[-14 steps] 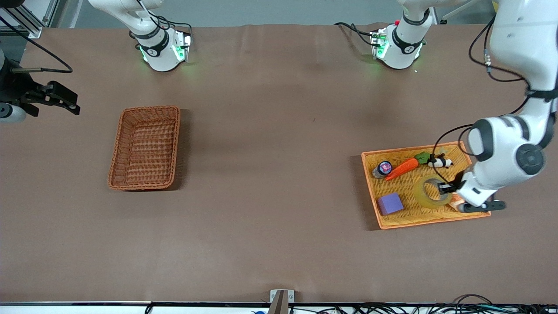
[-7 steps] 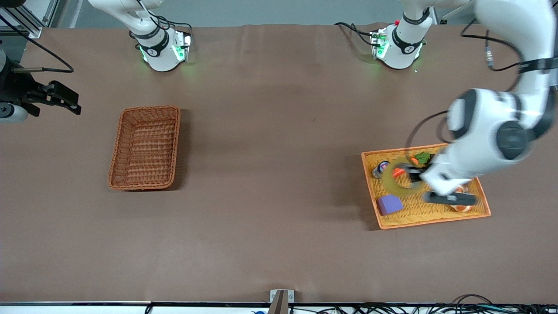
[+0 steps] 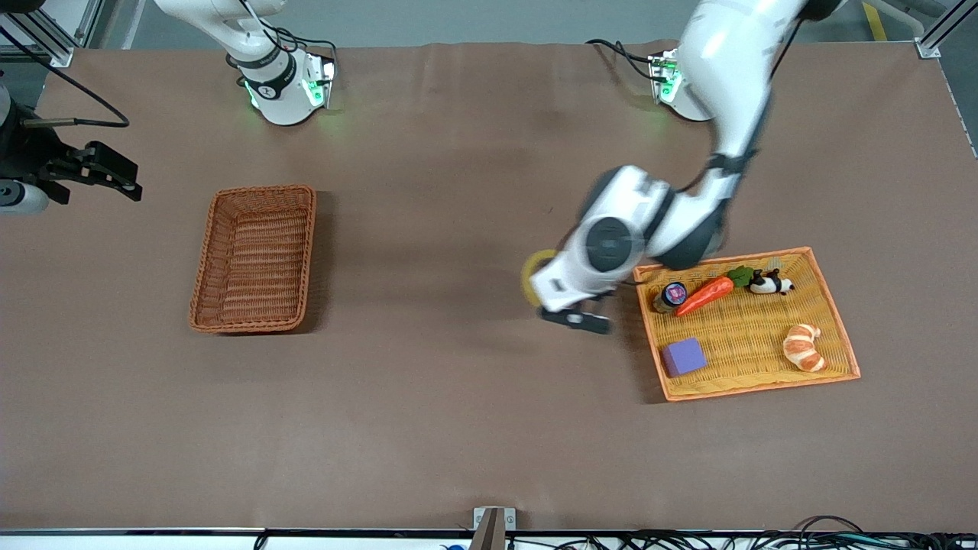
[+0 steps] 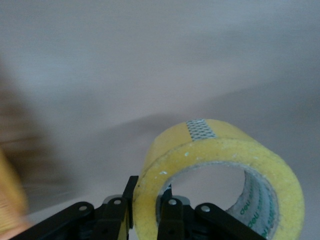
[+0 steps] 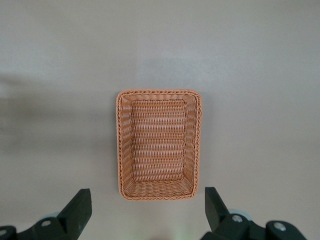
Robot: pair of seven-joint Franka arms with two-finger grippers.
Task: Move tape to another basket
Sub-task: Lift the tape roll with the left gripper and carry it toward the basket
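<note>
Hanging over bare brown table covering between the two containers, the left gripper (image 3: 544,294) was clamped on the tape (image 3: 533,273), one black finger (image 4: 170,216) inside the ring and the other against its outer face. The roll was a translucent yellowish band, smooth and glossy, with a small patch of mesh-like print on its outer wrap (best seen in the left wrist view (image 4: 220,167)). It was up in the air, just off the edge of the shallow yellow tray (image 3: 837,321) with its orange rim and fine flat weave.

In that tray lay a toy carrot (image 3: 704,295) with green leaves, a small panda figure (image 3: 770,284), a round dark-capped jar (image 3: 670,296), a purple block (image 3: 682,357) and a ridged beige croissant (image 3: 803,347).

The basket (image 3: 200,283), deep, rectangular and of reddish-brown wicker with a braided rim, sat well apart toward the right arm's end of the table, nothing inside it.

The right gripper (image 5: 146,215) waited high above that basket, its black fingers spread wide, holding nothing.
</note>
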